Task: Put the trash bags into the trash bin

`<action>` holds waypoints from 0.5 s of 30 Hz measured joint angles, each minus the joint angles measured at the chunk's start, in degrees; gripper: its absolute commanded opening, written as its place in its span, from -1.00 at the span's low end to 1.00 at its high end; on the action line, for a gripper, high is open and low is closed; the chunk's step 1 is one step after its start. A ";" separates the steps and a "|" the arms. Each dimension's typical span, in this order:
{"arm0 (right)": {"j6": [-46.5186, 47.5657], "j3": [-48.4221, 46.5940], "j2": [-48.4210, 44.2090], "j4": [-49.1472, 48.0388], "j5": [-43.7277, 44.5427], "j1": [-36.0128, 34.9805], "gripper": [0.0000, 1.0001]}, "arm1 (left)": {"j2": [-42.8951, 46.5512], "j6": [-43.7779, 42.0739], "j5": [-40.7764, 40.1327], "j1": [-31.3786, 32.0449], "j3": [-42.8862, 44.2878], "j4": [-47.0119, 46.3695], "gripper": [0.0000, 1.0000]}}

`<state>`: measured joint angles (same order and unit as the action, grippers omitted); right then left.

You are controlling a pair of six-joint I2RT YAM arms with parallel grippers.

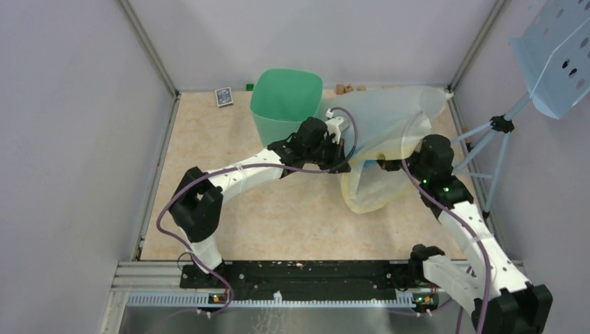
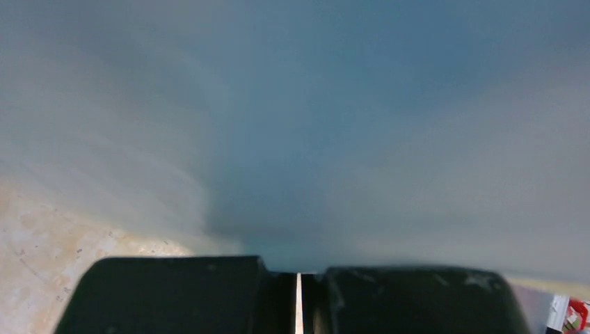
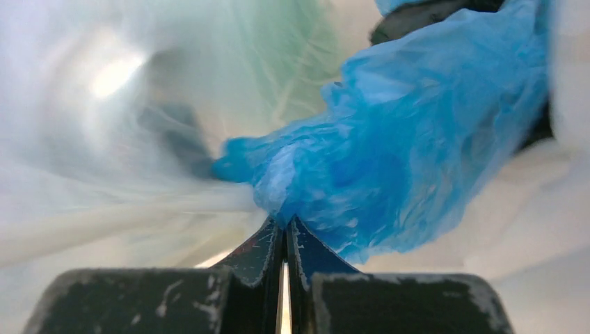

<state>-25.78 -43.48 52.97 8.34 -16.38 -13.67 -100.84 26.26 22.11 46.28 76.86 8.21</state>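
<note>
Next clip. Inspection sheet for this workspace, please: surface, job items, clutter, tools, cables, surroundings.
Surface: tan table, no spills seen.
Job's things: blue bag bunched up, not in the bin; clear bag raised right of the bin; bin upright at the back, nothing seen inside.
Clutter: patterned box, green block and brown bits by the back wall.
Grippers: right tool shut on the blue bag; left tool shut at the clear bag's edge, its hold unclear.
Cables: purple cables loop along both arms, no snag seen.
Surroundings: grey walls; perforated panel on a stand, right.
</note>
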 measured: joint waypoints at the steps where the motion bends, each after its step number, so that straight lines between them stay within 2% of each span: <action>1: 0.26 0.00 -1.86 0.94 -1.07 0.00 -1.00 | -0.15 -0.15 -0.57 0.00 0.20 0.00 -1.00; 5: 1.44 0.00 -9.79 4.35 -6.86 0.00 -1.00 | -1.29 -0.46 -2.43 0.07 0.87 -0.02 -1.00; 8: 1.77 -0.02 -12.70 6.62 -7.21 0.00 -1.00 | -2.93 -0.42 -3.34 0.07 1.66 0.00 -1.00; 11: 1.25 -0.15 -11.91 10.88 -2.49 0.00 -1.00 | -4.04 0.02 -4.26 0.13 1.99 0.11 -1.00; 15: -0.70 0.87 -6.10 12.61 0.83 0.02 -1.00 | -3.82 0.39 -6.60 0.11 1.99 0.57 -1.00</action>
<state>-26.48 -42.61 46.87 20.95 -15.55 -13.65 -104.66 26.65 15.51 46.39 78.85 8.78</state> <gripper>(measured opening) 0.004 0.005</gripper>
